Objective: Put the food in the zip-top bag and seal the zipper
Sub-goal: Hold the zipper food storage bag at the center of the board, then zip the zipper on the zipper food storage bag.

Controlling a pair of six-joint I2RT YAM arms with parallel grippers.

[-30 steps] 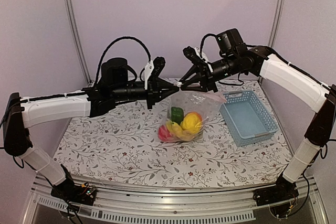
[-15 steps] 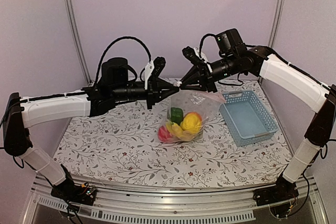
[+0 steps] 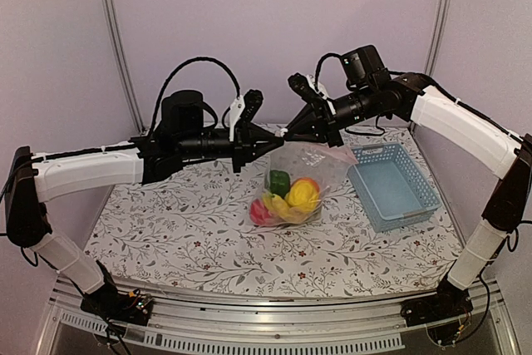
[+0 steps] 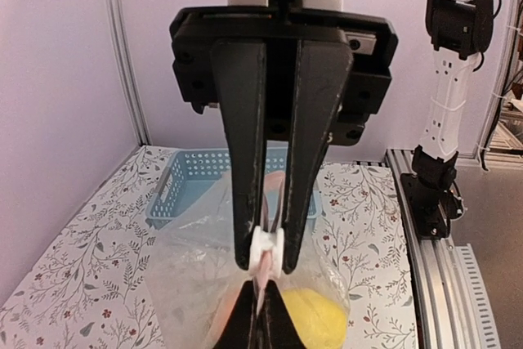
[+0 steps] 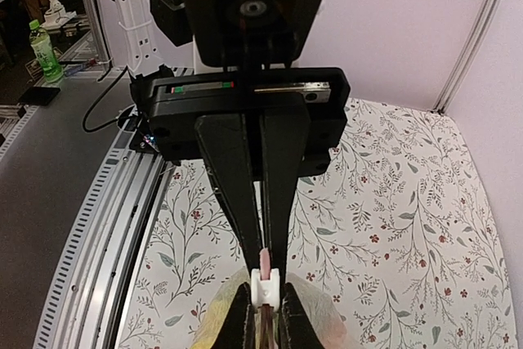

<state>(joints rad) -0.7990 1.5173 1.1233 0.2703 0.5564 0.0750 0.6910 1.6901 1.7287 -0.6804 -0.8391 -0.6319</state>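
Robot arms are reaching in from both sides and meeting above the middle of a flower-patterned table (image 3: 183,230). Between them a clear zip-top bag (image 3: 320,165) is hanging by its top edge. The left gripper (image 3: 274,142) is pinching the near-left corner of that edge with its fingers pressed together. The right gripper (image 3: 288,131) is coming in just beside it, tip to tip, and its black fingers (image 4: 260,244) are squeezing the small white slider on a thin pink strip along the mouth of the bag, which appears to be the zipper (image 3: 331,151). From there the strip is running off to the right, towards the basket.

All the food (image 3: 291,197) is lying bunched at the bottom of the bag: a green piece (image 3: 280,181) on top, a round yellow-and-orange piece (image 3: 304,194) to its right, yellow bananas (image 3: 278,204) below, and a pink-red piece (image 3: 261,212) at the lower left. The loaded bottom is sitting low over the table; whether it is touching cannot be told.

To the right of the bag, a light-blue slotted basket (image 3: 386,187) is resting on the table.
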